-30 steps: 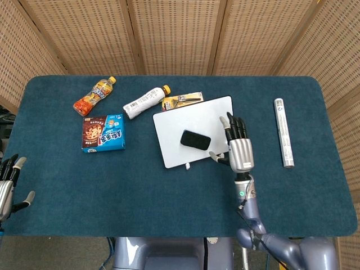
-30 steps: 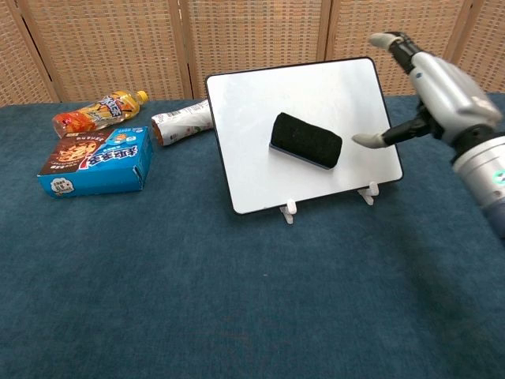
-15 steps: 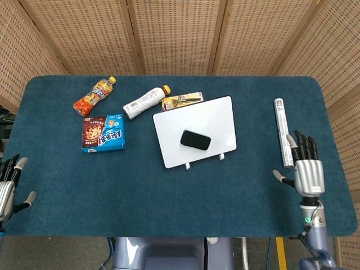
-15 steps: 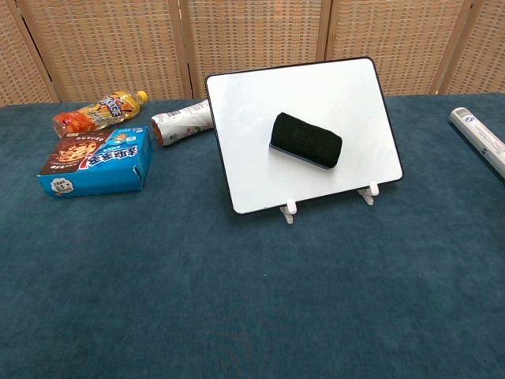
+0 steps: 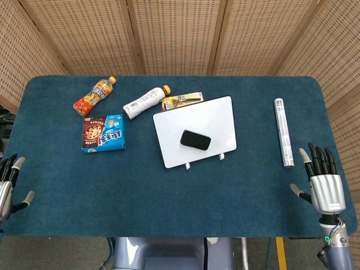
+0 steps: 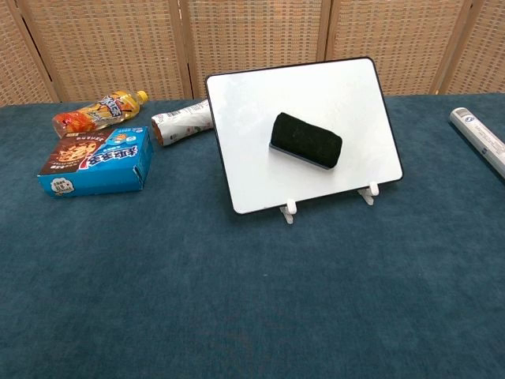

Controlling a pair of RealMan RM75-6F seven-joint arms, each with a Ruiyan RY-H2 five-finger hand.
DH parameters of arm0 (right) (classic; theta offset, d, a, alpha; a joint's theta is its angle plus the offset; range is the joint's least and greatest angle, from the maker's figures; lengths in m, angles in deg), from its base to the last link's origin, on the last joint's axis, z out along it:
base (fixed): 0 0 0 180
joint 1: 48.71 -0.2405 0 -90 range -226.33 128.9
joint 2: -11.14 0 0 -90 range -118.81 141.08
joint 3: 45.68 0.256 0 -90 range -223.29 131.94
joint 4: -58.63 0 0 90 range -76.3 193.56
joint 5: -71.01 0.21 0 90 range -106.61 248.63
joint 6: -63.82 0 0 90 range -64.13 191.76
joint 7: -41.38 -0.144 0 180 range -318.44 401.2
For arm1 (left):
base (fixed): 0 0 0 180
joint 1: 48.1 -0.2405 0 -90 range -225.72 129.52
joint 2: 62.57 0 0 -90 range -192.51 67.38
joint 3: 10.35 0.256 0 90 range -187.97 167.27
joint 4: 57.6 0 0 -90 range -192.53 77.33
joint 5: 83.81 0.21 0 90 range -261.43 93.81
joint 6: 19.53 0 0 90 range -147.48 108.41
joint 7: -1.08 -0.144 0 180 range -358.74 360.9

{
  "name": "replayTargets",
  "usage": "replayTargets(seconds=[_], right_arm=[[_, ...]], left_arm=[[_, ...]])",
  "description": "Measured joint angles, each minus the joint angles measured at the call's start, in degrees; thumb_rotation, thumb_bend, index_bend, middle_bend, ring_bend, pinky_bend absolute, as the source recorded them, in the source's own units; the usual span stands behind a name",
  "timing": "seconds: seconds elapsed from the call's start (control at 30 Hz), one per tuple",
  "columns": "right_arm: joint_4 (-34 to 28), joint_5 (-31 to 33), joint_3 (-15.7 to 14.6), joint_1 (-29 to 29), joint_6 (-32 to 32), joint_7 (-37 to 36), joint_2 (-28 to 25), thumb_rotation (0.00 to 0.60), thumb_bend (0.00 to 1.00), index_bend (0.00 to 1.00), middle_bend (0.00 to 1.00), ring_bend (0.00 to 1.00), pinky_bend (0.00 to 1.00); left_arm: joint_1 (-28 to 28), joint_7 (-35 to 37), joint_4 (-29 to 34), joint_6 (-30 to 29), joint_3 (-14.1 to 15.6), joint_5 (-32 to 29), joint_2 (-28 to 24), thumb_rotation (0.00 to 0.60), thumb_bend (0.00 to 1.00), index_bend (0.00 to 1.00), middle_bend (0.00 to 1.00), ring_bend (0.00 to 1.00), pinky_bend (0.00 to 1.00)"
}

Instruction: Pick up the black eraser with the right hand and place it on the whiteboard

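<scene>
1. Black eraser (image 5: 196, 139) is sitting on the tilted whiteboard (image 5: 174, 126), mid-table.
2. Right hand (image 5: 321, 187) is hovering at the near right edge, fingers spread, holding nothing.
3. Left hand (image 5: 7, 188) is resting empty, fingers apart.

Left hand (image 5: 7, 185) partly cut off

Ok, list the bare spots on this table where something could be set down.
Bare: the cloth between the whiteboard and silver tube, and the whole near strip. Crowded: far left, around the orange bottle, white bottle and cookie box.
</scene>
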Motion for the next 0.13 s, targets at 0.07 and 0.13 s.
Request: replayTargets(seconds=[0.07, 0.13], right_arm=[[-2.3, -0.6, -0.8, 0.3, 0.5, 1.7, -1.4, 0.6, 0.0, 0.08, 0.0, 0.0, 0.0], [-5.0, -0.9, -1.5, 0.5, 1.6, 3.6, -2.9, 0.6, 0.0, 0.08, 0.0, 0.0, 0.0]], left_arm=[[0.0, 0.0, 0.0, 0.1, 0.1, 0.2, 0.0, 0.6, 0.32, 0.0, 0.0, 0.0, 0.0], [0.1, -0.1, 0.1, 0.0, 0.1, 0.3, 0.0, 0.6, 0.32, 0.0, 0.0, 0.0, 0.0]])
